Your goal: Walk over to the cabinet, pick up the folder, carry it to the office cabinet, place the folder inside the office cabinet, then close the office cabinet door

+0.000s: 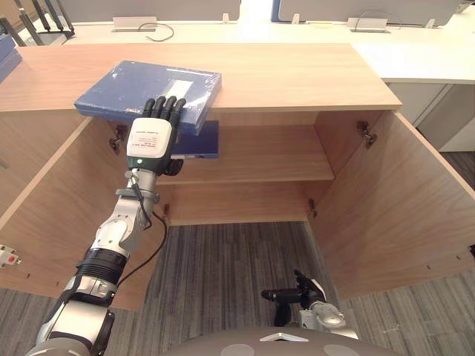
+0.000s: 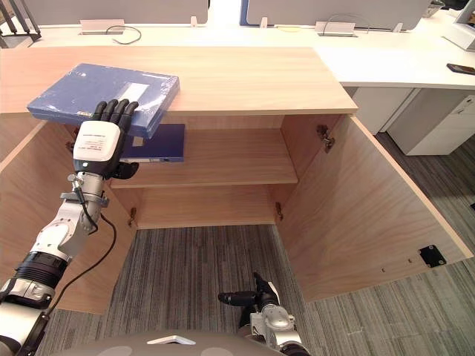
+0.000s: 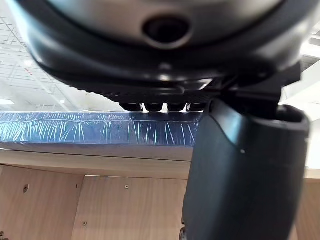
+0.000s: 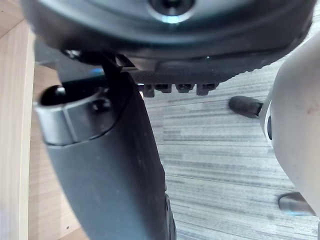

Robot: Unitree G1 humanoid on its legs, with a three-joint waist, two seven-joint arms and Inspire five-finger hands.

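The blue folder (image 1: 148, 85) lies flat on top of the wooden cabinet (image 1: 297, 74). It is thick and square-cornered, with a white label. In the left wrist view it is wrapped in shiny, crinkly plastic. One corner sticks out past the cabinet's front edge.

The left hand (image 1: 151, 137) reaches up to that corner. Its dark fingers (image 1: 167, 107) lie straight and flat on top of the folder. The thumb (image 1: 172, 166) sticks out lower down, apart from the folder.

The right hand (image 1: 297, 295) hangs low over the carpet (image 1: 223, 259), loose and holding nothing.

The cabinet is smooth, light brown wood. Both doors (image 1: 401, 200) stand wide open. Inside, a second dark blue folder (image 1: 202, 141) lies on the shelf (image 1: 274, 159). The carpet is grey with thin stripes. Long white desks (image 1: 415, 59) stand behind the cabinet.
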